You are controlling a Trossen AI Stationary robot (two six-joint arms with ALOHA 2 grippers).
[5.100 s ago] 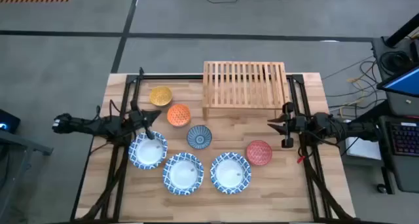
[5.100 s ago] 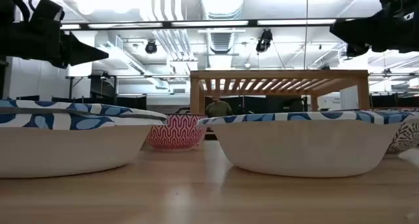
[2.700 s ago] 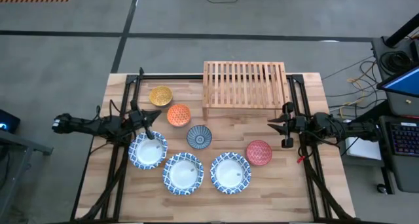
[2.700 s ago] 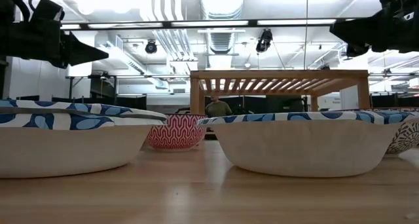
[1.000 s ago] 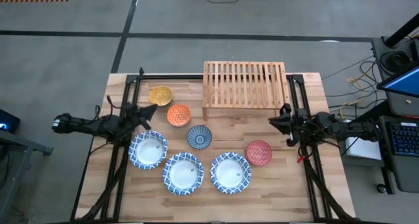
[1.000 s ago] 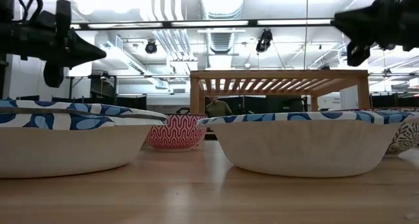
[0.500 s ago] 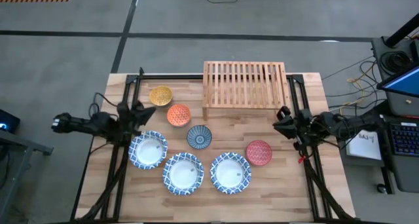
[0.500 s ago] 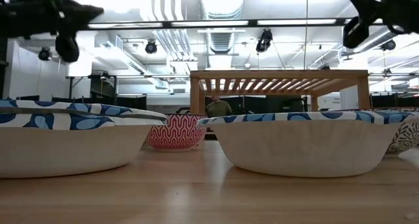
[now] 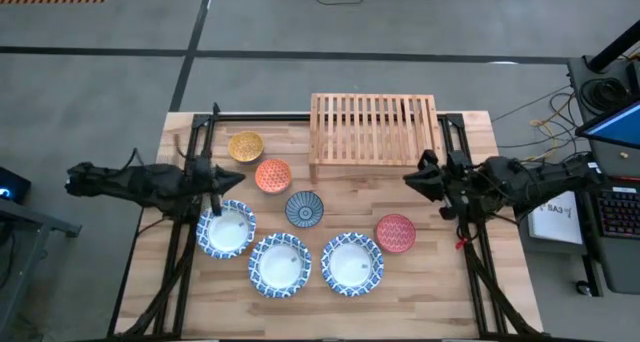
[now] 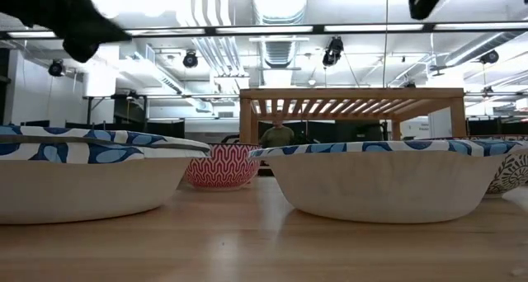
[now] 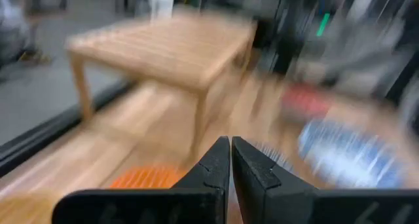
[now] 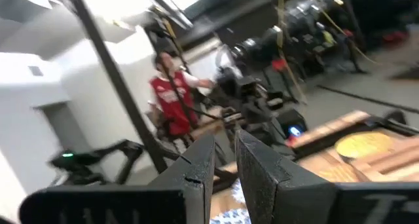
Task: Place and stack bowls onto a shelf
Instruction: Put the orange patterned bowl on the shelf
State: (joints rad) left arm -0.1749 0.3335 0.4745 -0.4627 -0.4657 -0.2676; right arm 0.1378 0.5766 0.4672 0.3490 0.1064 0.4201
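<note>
Nearest the front edge of the light wooden plank table (image 9: 450,282), three large round bowls with blue-and-white patterned rims and white insides form a shallow arc: one at 9 o'clock from the table centre (image 9: 226,229), one at 7 o'clock (image 9: 280,265) and one at 5 o'clock (image 9: 351,264). In the low view two of them fill the foreground (image 10: 82,179) (image 10: 388,179).

The small red patterned round bowl (image 9: 396,233) sits at 4 o'clock, apart from the large bowls. The small dark blue patterned round bowl (image 9: 304,209) sits near the table centre.

The left end effector (image 9: 213,177) hangs over the left side of the table at 9 o'clock, well above the rim of the leftmost large bowl. Its fingers (image 11: 213,168) are nearly touching, with a narrow slit between them, and hold nothing.

The right end effector (image 9: 413,179) hangs at 3 o'clock, just in front of the shelf's right corner. Its fingers (image 12: 196,168) stand close together with a small gap and hold nothing.

The small orange round bowl (image 9: 272,175) lies at 10 o'clock, and the small yellow round bowl (image 9: 245,146) just beyond it.

The low rectangular light-wood slatted shelf (image 9: 373,129) stands at 12 o'clock against the far edge, with no bowl on it.

A person in a red top (image 12: 171,103) shows in the room behind.
</note>
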